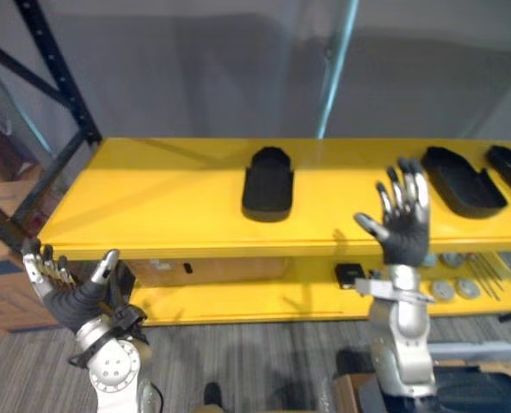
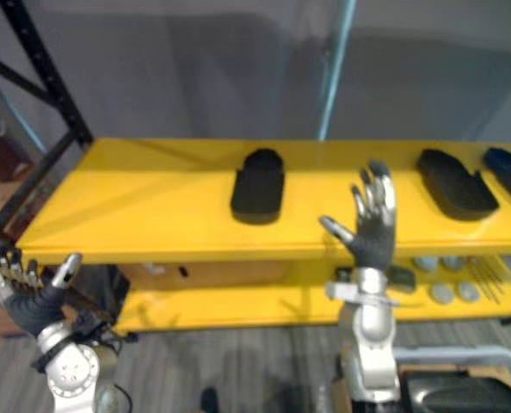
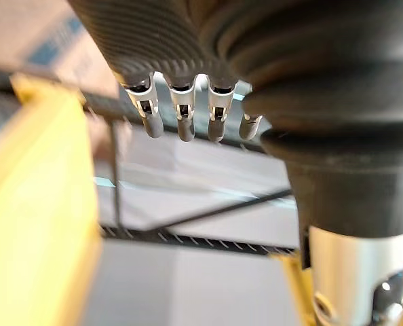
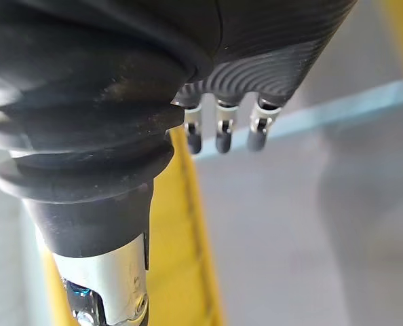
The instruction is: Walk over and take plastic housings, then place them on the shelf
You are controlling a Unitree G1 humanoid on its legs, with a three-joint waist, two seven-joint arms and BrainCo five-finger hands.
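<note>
1. Left hand (image 1: pixel 70 297): I see it raised below the front left corner of the yellow shelf (image 1: pixel 152 198). Its fingers are straight and apart, thumb out to the side. It holds nothing and touches nothing.

2. Middle housing (image 1: pixel 268 183): it lies flat near the centre of the top deck, open side up. I judge it to be light, stiff moulded plastic with smooth walls that could slip. Take hold across the narrow width, fingers on one long wall and thumb on the other.

3. Right hand (image 1: pixel 404 225): it is raised before the front edge of the shelf, right of the middle housing. Its fingers are spread wide and it is empty.

4. Right housings (image 1: pixel 462 179): two more lie at the right end of the top deck, close together. The same grasp applies.
</note>
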